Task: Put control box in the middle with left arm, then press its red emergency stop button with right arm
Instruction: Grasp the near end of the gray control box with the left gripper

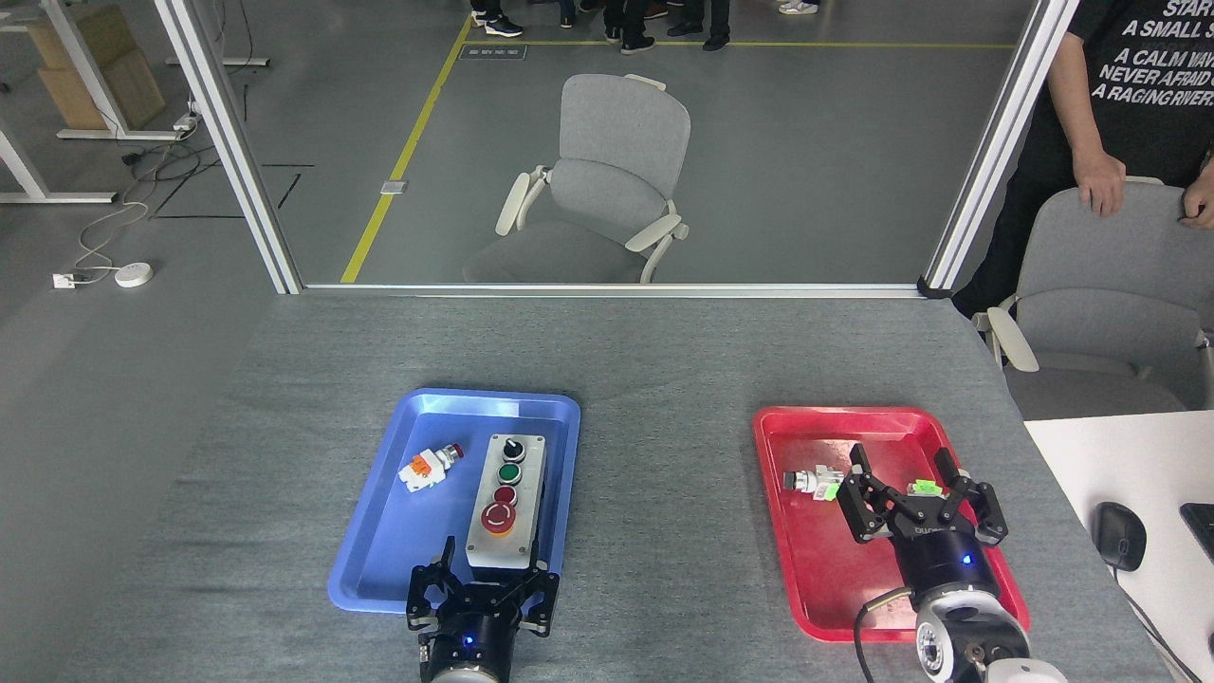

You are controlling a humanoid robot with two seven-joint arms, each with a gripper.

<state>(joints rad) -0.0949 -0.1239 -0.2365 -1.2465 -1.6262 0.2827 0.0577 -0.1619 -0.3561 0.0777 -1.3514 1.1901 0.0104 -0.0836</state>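
The elongated light-grey control box (506,503) and a small orange-and-white push-button switch (429,466) are held in the blue plastic tray (379,550). The near end of the box is flanked by the spread, released fingers of the black left gripper (491,558). A small green-trimmed switch (814,483) is contained in the red plastic tray (825,569), over which the black right gripper (903,471) is seen with jaws released and empty.

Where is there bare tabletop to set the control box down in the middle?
The wide strip of grey felt tabletop between the blue plastic tray and the red plastic tray is bare, as is the stretch behind both trays. The blue tray is crowded: the light-grey control box, a small orange-and-white switch, the left claw.
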